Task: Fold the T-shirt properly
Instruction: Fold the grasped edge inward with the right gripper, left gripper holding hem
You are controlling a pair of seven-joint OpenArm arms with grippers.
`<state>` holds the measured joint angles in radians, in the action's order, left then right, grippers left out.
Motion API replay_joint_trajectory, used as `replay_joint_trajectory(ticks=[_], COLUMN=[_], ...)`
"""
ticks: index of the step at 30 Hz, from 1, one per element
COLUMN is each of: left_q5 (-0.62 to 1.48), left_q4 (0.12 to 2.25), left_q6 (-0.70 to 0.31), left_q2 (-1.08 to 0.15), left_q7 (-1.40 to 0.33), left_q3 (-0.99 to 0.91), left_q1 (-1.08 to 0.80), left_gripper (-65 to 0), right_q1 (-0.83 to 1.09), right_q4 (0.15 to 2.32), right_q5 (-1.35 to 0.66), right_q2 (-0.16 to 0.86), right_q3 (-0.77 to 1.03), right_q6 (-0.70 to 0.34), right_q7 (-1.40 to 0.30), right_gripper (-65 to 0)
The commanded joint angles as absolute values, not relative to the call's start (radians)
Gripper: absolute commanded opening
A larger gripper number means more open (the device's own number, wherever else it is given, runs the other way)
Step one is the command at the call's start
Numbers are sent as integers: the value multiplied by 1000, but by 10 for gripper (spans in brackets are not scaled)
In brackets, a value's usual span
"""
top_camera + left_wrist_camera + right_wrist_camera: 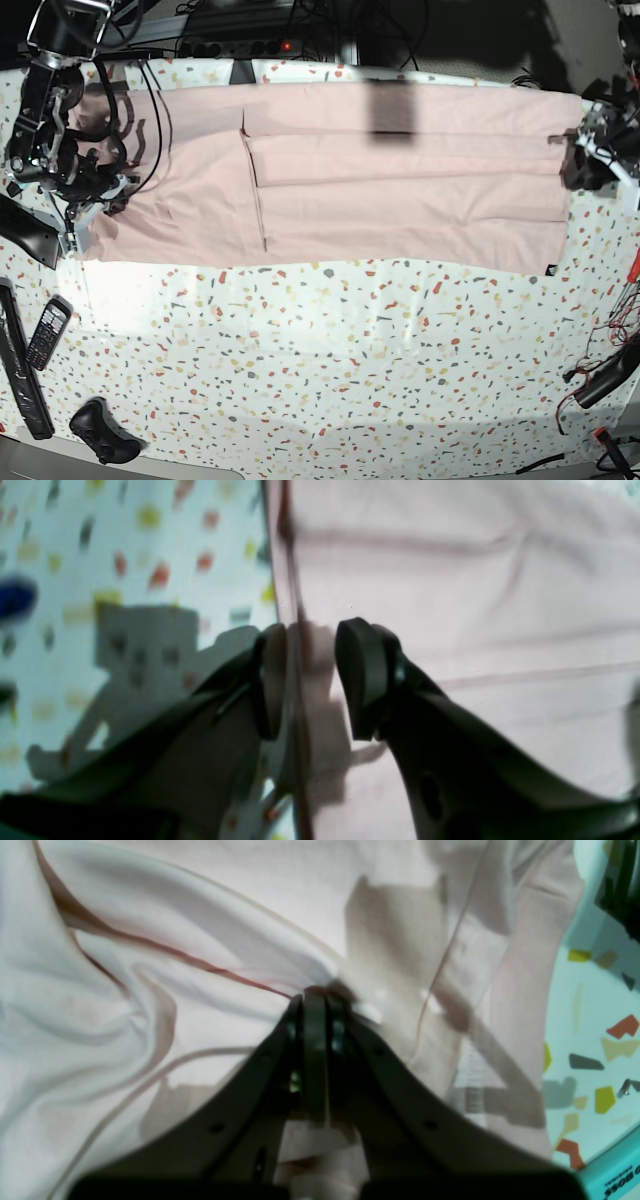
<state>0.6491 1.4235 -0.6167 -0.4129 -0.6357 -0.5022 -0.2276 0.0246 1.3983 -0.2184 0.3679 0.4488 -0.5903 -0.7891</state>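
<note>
Found T-shirt [400,195] spread flat, plain pink side up, along the far half of the speckled table [330,370], reaching nearly edge to edge. Observed left gripper [310,675] parted, astride the shirt's end hem. Noted right gripper [316,1007] pinched tight on bunched fabric at the opposite end.
</note>
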Motion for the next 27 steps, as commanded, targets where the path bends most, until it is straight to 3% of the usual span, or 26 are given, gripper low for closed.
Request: replay_joint_trajectory(ticks=[1, 12, 27], left_q5=[667, 810, 869], left_q4=[1439, 1390, 1201], left_q6=[-614, -583, -590], left_q2=[-433, -368, -259], left_q7=[-617, -609, -610], left_q3=[-512, -512, -510], left_q1=[-236, -325, -168], left_gripper=[-447, -447, -448], right_q1=[14, 14, 14], right_q4=[1410, 1410, 1410], right_q5=[-220, -220, -220], right_q2=[385, 385, 385], right_q3=[454, 454, 454], right_q6=[-587, -587, -587], right_q7=[-789, -785, -786], right_gripper=[-650, -650, -650])
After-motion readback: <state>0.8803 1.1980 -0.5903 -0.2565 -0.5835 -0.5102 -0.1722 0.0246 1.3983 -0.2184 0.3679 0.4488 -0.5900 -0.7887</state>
